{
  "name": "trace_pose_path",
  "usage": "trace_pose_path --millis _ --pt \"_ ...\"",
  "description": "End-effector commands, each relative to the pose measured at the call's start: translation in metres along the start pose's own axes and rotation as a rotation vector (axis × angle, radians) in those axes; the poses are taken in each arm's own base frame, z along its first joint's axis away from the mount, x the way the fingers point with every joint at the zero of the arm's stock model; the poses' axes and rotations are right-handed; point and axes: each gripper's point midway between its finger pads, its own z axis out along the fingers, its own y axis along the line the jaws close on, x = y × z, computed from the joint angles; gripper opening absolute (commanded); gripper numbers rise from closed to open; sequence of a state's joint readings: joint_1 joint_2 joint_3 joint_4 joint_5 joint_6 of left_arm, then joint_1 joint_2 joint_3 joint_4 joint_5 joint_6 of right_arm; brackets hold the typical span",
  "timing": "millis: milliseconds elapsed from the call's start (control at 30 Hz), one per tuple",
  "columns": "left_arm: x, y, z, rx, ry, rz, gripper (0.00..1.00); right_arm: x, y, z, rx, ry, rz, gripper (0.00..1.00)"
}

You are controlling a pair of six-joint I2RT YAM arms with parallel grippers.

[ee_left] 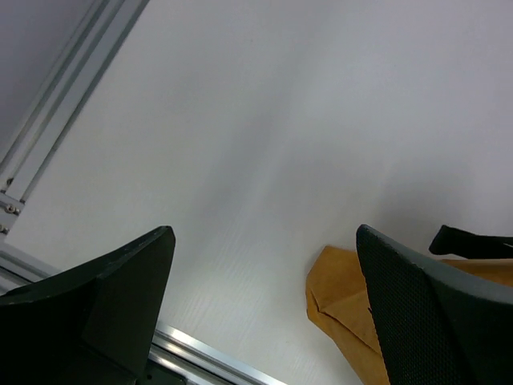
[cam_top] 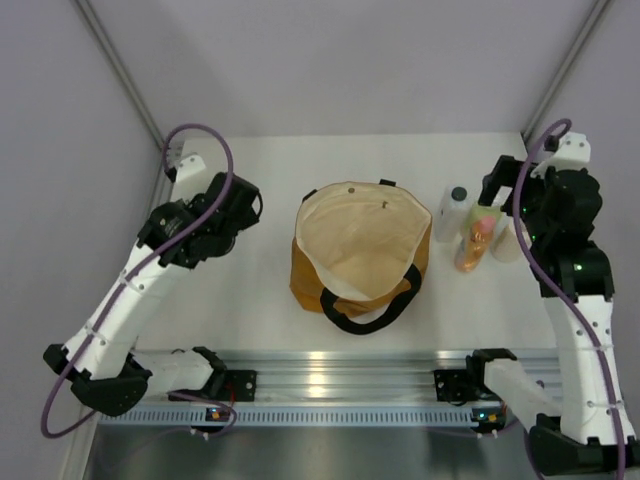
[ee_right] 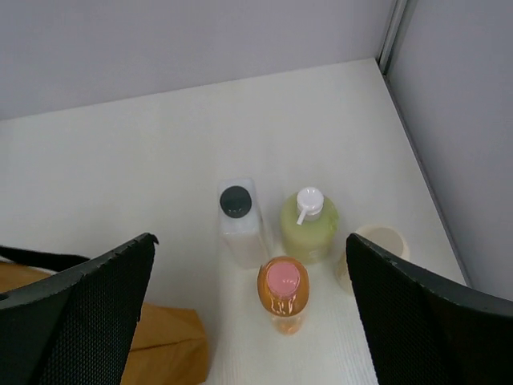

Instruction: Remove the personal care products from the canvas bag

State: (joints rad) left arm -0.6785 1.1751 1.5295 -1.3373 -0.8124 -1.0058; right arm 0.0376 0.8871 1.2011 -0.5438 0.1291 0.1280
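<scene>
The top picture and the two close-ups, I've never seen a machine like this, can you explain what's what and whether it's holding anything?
These are two robot arms bolted to a table. The top picture looks down from above. The other two come from a camera on each wrist, so the dark shapes are that arm's own fingers. A canvas bag sits in the middle, no bottle showing inside. To its right stand a whitish bottle, a yellow-green bottle, an orange bottle and a beige bottle. The left pincer and the right pincer are both open, holding nothing.
</scene>
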Motion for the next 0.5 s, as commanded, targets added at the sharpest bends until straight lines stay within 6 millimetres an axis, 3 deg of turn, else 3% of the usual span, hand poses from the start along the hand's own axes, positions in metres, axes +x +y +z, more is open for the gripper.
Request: trace_pose_path --millis 0,33,167,267,367,467 --pt "-0.022 -0.016 0.003 0.033 0.045 0.204 0.99 0.015 0.003 -0.053 -0.03 0.157 0.002 0.99" --pt "-0.03 -0.018 0.0 0.028 0.047 0.239 0.99 0.005 0.007 -0.065 -0.05 0.139 0.007 0.99" --pt "-0.054 -0.007 -0.017 0.046 -0.026 0.207 0.99 0.003 0.009 -0.102 -0.081 0.166 -0.043 0.99" --pt "-0.07 0.009 -0.036 0.086 -0.089 0.173 0.99 0.003 -0.006 -0.128 -0.033 0.179 -0.095 1.0" --pt "-0.077 0.03 -0.048 0.084 -0.137 0.153 0.99 0.001 -0.026 -0.148 0.033 0.157 -0.136 0.99" --pt "-0.071 0.049 -0.051 0.074 -0.148 0.152 0.99 0.003 -0.034 -0.164 0.036 0.132 -0.136 1.0"
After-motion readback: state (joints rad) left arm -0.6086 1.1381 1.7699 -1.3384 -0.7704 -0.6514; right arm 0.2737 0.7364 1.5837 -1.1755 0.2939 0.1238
